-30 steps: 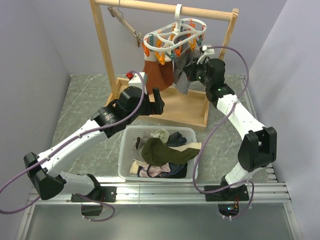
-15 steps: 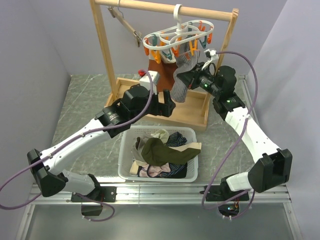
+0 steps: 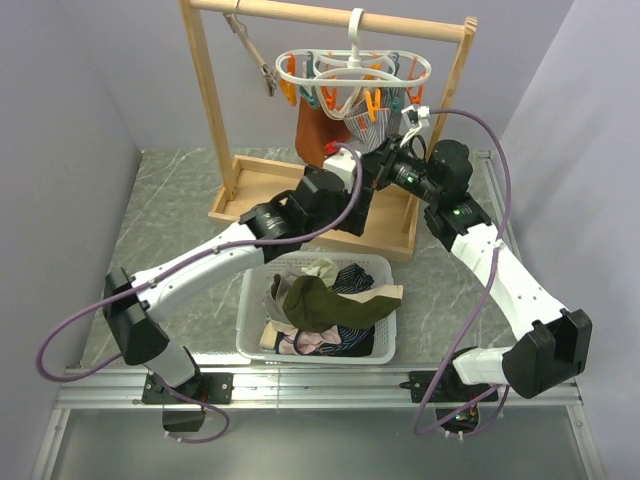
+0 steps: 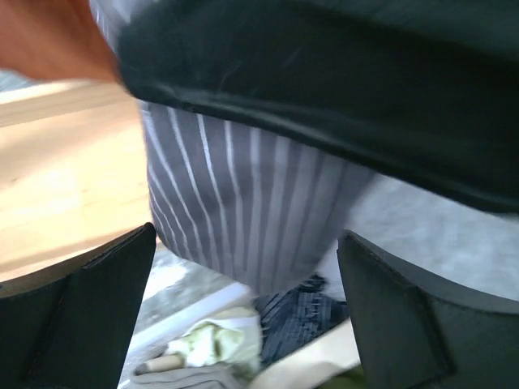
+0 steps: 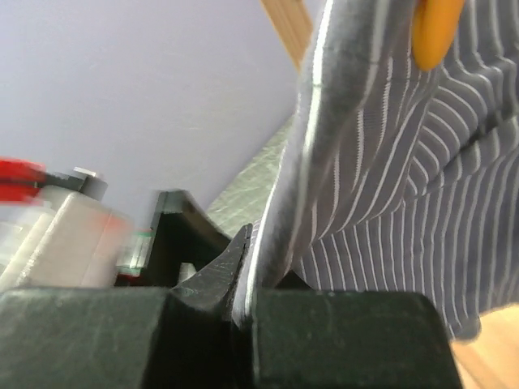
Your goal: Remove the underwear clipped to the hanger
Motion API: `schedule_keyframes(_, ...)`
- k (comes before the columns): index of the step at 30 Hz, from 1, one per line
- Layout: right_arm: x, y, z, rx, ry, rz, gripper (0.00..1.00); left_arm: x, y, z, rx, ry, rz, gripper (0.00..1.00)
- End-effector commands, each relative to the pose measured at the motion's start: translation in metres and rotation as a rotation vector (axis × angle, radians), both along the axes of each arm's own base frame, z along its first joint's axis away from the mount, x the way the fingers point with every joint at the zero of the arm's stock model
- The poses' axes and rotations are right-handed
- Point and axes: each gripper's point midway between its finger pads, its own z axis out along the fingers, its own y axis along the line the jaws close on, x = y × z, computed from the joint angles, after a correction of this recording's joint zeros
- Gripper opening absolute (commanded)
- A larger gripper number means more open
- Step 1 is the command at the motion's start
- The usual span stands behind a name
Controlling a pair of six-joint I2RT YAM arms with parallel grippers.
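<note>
The white hanger [image 3: 352,72] hangs by its hook from the wooden rail, with orange and teal pegs. The rust-orange underwear [image 3: 318,130] and the grey pin-striped underwear [image 3: 362,128] are clipped to it. My right gripper [image 3: 384,166] is shut on the edge of the pin-striped piece [image 5: 389,178], just below an orange peg [image 5: 434,24]. My left gripper [image 3: 358,203] is open beside it, with the pin-striped cloth [image 4: 243,203] hanging between its fingers [image 4: 73,324] without touching them. The dark olive green underwear [image 3: 330,300] lies in the basket.
A white basket [image 3: 385,262] of loose cloth pieces stands in front of the rack, also showing in the left wrist view [image 4: 195,312]. The wooden rack's base tray [image 3: 255,185] and its two posts flank the hanger. Purple cables loop over both arms.
My left arm has swung right and forward until its gripper is under the hanger at the pin-striped piece. The hanger has swung round on its hook. My right gripper has kept its hold on the cloth.
</note>
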Motion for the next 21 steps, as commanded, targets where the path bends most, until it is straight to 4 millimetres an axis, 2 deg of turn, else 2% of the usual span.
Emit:
schedule_keyframes(1, -0.027, 0.003, 0.045, 0.081, -0.058, 0.068, 0.0, 0.013, 0.012, 0.007, 0.082, -0.071, 0.085, 0.99)
schedule_keyframes(4, -0.03, 0.003, 0.05, 0.084, -0.046, 0.077, 0.0, 0.019, 0.01, 0.006, 0.083, -0.086, 0.11, 0.99)
schedule_keyframes(5, -0.031, 0.002, 0.05, 0.085, -0.041, 0.075, 0.0, 0.02, 0.009, 0.009, 0.074, -0.091, 0.109, 0.94)
schedule_keyframes(6, -0.031, 0.002, 0.05, 0.083, -0.032, 0.075, 0.0, 0.019, 0.006, 0.012, 0.068, -0.094, 0.099, 0.79)
schedule_keyframes(7, -0.03, 0.001, 0.049, 0.077, -0.03, 0.067, 0.0, 0.017, 0.005, 0.016, 0.055, -0.098, 0.089, 0.67)
schedule_keyframes(8, -0.03, 0.0, 0.05, 0.075, -0.028, 0.059, 0.04, 0.015, 0.001, 0.018, 0.038, -0.1, 0.068, 0.54)
schedule_keyframes(9, -0.029, 0.0, 0.046, 0.066, -0.012, 0.053, 0.15, 0.013, 0.001, 0.021, 0.027, -0.105, 0.067, 0.22)
schedule_keyframes(10, -0.027, -0.001, 0.046, 0.06, -0.014, 0.044, 0.22, 0.01, 0.003, 0.028, 0.009, -0.116, 0.07, 0.08)
schedule_keyframes(11, -0.027, -0.002, 0.047, 0.057, -0.012, 0.037, 0.3, 0.008, 0.003, 0.027, 0.002, -0.119, 0.071, 0.0)
schedule_keyframes(12, -0.026, -0.004, 0.045, 0.051, 0.0, 0.02, 0.5, 0.005, 0.002, 0.028, -0.012, -0.119, 0.063, 0.0)
schedule_keyframes(13, -0.019, -0.011, 0.046, 0.046, -0.01, -0.04, 0.64, 0.001, 0.004, 0.033, -0.028, -0.125, 0.058, 0.0)
schedule_keyframes(14, -0.017, -0.015, 0.048, 0.042, -0.014, -0.07, 0.75, -0.001, 0.005, 0.026, -0.022, -0.115, 0.055, 0.0)
schedule_keyframes(15, -0.016, -0.022, 0.053, 0.034, -0.035, -0.115, 0.92, -0.003, 0.004, 0.023, -0.029, -0.105, 0.053, 0.0)
schedule_keyframes(16, -0.014, -0.028, 0.054, 0.024, -0.04, -0.154, 0.97, -0.006, 0.004, 0.02, -0.027, -0.097, 0.05, 0.0)
schedule_keyframes(17, -0.008, -0.039, 0.062, 0.024, -0.061, -0.23, 0.98, -0.007, 0.005, 0.014, -0.02, -0.084, 0.051, 0.0)
schedule_keyframes(19, -0.006, -0.05, 0.067, -0.016, -0.082, -0.287, 0.98, -0.011, 0.004, 0.007, -0.018, -0.063, 0.045, 0.0)
schedule_keyframes(20, -0.004, -0.057, 0.081, -0.02, -0.11, -0.33, 0.99, -0.013, 0.004, 0.002, -0.015, -0.055, 0.042, 0.0)
schedule_keyframes(21, -0.001, -0.058, 0.076, -0.053, -0.089, -0.339, 0.99, -0.014, 0.003, 0.0, -0.019, -0.05, 0.037, 0.0)
